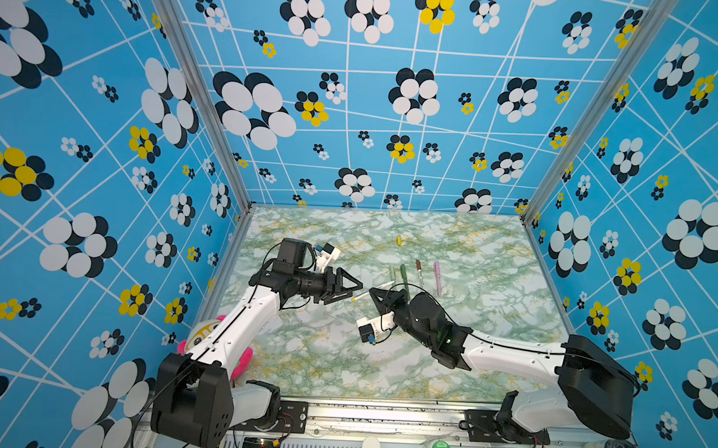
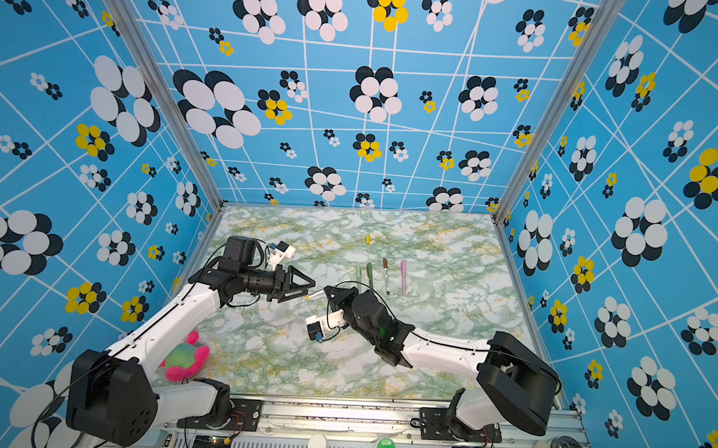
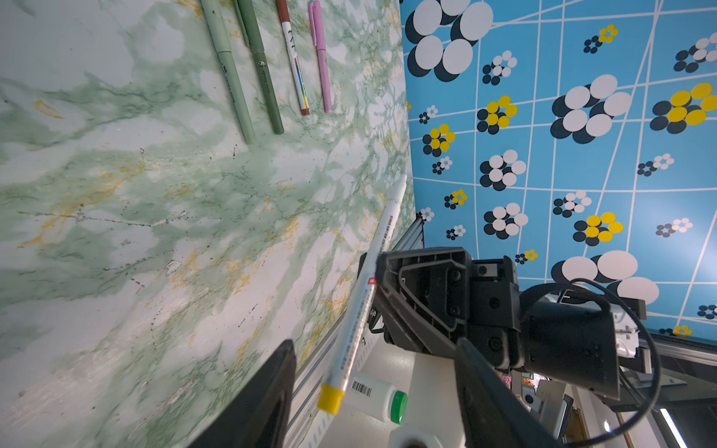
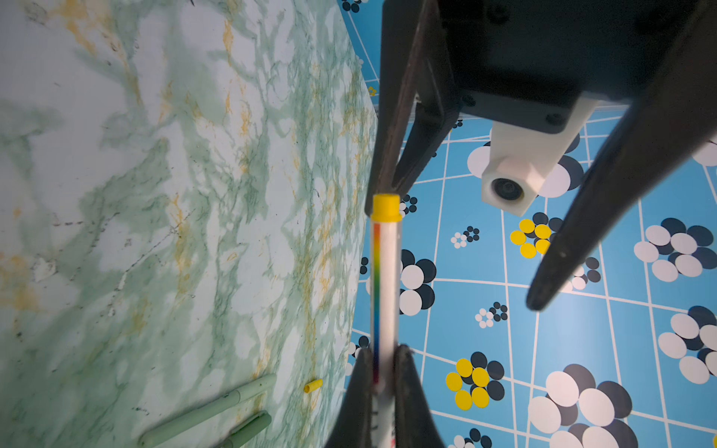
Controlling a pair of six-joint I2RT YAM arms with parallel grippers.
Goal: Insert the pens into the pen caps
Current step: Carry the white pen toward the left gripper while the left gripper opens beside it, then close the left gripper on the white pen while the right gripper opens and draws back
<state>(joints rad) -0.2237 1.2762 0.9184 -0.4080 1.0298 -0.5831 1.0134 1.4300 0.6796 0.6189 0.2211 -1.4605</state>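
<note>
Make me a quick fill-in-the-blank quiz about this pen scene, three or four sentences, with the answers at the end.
1. The right gripper holds a white pen with a ___ end.
2. The left gripper has its jaws ___.
3. ___ capped pens lie in a row on the table.
4. In both top views, the rightmost pen of that row is ___.

Answers: yellow; open; Four; pink

Bright, even light, only faint soft shadows on the green-veined marble tabletop (image 1: 384,359). Glare strip along the silver metal front rail (image 1: 382,414). Blue flower-print walls (image 1: 103,139) bow outward in both top views. Up close in the right wrist view, the white plastic pen with a yellow end (image 4: 385,291) looks kinda soft.
</note>
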